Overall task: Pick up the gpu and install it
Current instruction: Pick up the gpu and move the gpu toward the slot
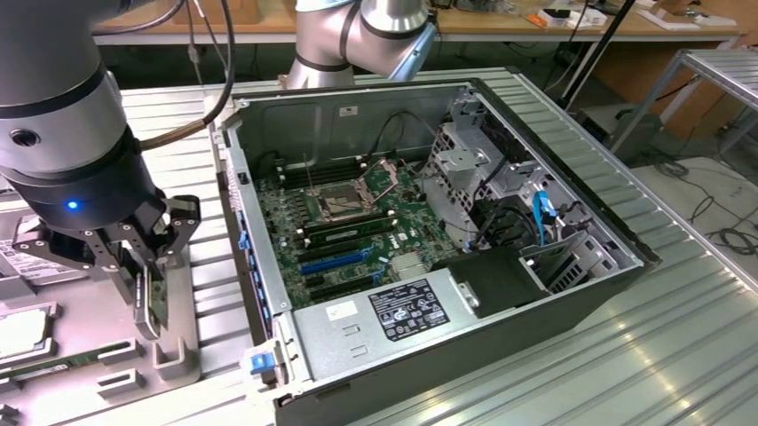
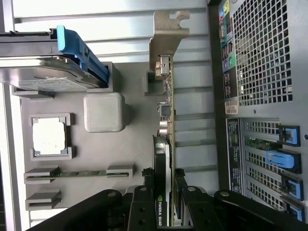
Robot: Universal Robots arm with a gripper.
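Observation:
The gpu (image 1: pixel 145 297) stands on edge over the grey parts tray (image 1: pixel 177 359) at the exterior view's left, a thin dark card. My gripper (image 1: pixel 142 266) comes down on it from above, one finger on each face, opening. In the wrist view the gpu (image 2: pixel 166 120) is edge-on, its silver bracket (image 2: pixel 169 29) at the far end, and my gripper (image 2: pixel 163 180) is around the black-faced end. Whether the card has left its tray slot I cannot tell. The open computer case (image 1: pixel 474 89) lies beside the tray, with blue expansion slots (image 1: pixel 332 260) on its motherboard (image 1: pixel 355 191).
On the tray sit a hard drive (image 2: pixel 48 72) with a blue handle, a processor (image 2: pixel 48 136) and a memory stick (image 2: pixel 79 173). The case's rear panel (image 2: pixel 260 57) with blue slot clips (image 2: pixel 281 159) is close beside the card. A power supply (image 1: pixel 391 311) fills the case's near end.

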